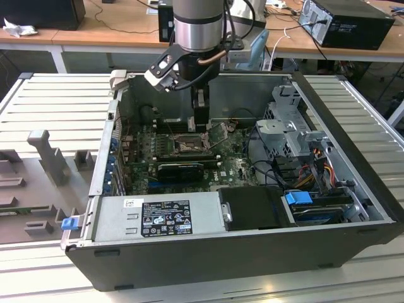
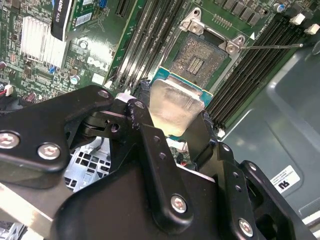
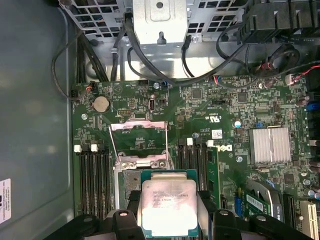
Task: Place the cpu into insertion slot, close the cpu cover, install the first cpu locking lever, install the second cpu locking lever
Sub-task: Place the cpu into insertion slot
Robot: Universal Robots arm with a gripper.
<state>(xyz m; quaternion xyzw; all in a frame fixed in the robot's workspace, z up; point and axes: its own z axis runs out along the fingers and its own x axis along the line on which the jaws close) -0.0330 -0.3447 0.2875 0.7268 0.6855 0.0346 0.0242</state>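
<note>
Gripper [image 3: 168, 214] on a robot arm, reaching down into an open computer case [image 1: 252, 255] that lies on its side on a ribbed table [image 1: 57, 101]. Its two black fingers [image 3: 206, 206] are set wide apart on opposite edges of the cpu [image 3: 167, 200], a flat square chip with a pale silvery top, held level. In both wrist views the chip sits partly over the insertion slot [image 2: 197, 60], a dark square socket with a metal rim on the green circuit board [image 3: 210, 105]. It appears to hang just above the socket rather than rest in it, though the gap is hard to judge. The cpu cover [image 3: 138, 123], a thin metal frame with a square window, stands swung open beyond the socket. Long black memory slots [image 3: 95, 175] run along both sides of it
</note>
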